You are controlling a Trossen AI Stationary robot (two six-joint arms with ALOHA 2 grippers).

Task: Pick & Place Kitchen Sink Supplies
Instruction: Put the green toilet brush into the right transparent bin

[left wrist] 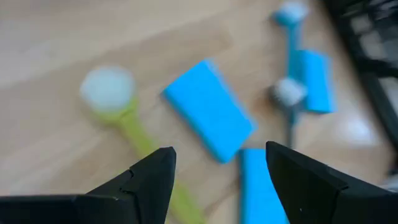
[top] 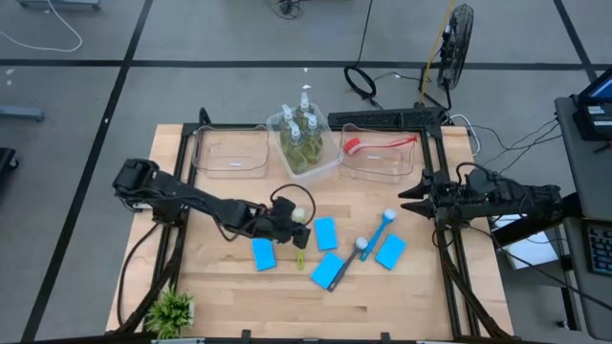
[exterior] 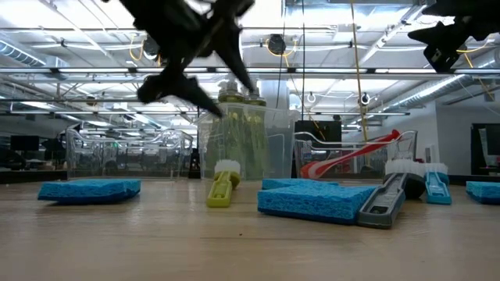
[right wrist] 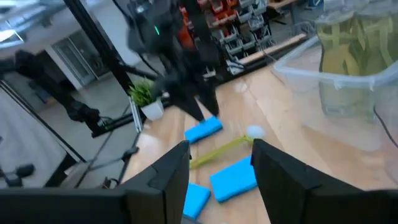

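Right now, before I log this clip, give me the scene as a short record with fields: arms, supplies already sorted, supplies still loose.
left gripper: over table centre above the yellow-green brush, jaws open, empty
right gripper: at the table's right edge, jaws open, empty
middle tub: holds the four pump bottles
right tub: holds the red brush
left tub: nothing seen inside
loose on table: four blue sponges, yellow-green brush, blue brush, a grey-handled brush
potted plant: near left corner

A dark hand [exterior: 205,87] hangs open above the yellow-green brush [exterior: 221,186] lying between blue sponges [exterior: 88,190] on the bench [exterior: 234,242].
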